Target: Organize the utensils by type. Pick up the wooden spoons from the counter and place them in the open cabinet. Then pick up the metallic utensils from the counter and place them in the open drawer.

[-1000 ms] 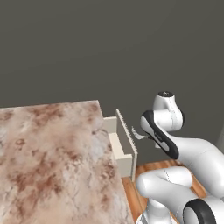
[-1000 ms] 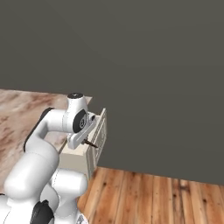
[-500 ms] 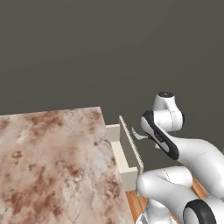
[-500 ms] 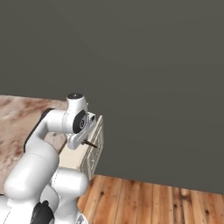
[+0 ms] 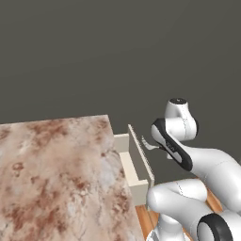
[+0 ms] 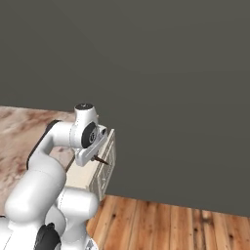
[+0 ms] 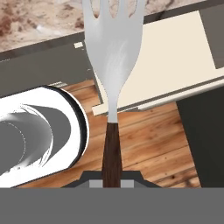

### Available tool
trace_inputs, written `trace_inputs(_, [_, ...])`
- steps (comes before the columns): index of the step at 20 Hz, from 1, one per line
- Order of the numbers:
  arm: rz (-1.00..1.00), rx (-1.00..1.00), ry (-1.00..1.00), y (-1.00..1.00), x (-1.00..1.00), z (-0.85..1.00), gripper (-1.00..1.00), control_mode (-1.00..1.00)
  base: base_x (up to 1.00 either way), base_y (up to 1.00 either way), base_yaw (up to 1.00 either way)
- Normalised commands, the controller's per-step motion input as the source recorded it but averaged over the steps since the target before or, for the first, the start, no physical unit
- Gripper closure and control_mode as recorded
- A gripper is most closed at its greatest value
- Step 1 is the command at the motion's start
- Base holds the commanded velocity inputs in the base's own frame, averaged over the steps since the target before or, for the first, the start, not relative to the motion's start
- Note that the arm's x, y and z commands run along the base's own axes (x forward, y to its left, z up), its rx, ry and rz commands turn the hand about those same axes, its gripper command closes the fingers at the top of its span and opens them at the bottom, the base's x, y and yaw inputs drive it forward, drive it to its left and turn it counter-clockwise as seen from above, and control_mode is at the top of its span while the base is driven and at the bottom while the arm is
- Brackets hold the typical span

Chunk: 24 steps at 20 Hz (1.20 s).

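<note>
You get flat, even, rendered light with no clear source. The mottled reddish-brown stone counter point(image 5: 56, 174) is soft-textured and grainy. Up close, the silvery fork head point(image 7: 114, 48) carries a pale sheen, perhaps slightly blurred. Only faint shadows fall anywhere; the grey wall stays dim.

A plain dark grey wall point(image 5: 94, 52) is seen behind the scene in both base views, flat and unmarked. Below it, a floor of reddish-brown wooden planks point(image 6: 171, 224) is laid, its boards running away from the wall. The same wooden planks are seen in the hand view, with visible grain and seams.
</note>
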Motion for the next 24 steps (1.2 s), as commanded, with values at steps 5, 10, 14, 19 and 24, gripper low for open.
trace_inputs(5, [-0.06,0.02,0.0,0.03,0.06,0.0,1.0,-1.0,0.0,0.0,0.0])
trace_inputs(10, [-0.34,0.19,0.0,0.23,0.34,0.0,1.0,-1.0,0.0,0.0,0.0])
trace_inputs(14, [-0.48,0.11,0.0,0.37,0.51,-0.08,1.0,-1.0,0.0,0.0,0.0])
trace_inputs(19, [-0.48,0.06,0.05,0.39,0.67,-0.31,1.0,-1.0,0.0,0.0,0.0])
trace_inputs(24, [-0.43,0.03,0.18,0.38,0.69,-0.31,1.0,-1.0,0.0,0.0,0.0])
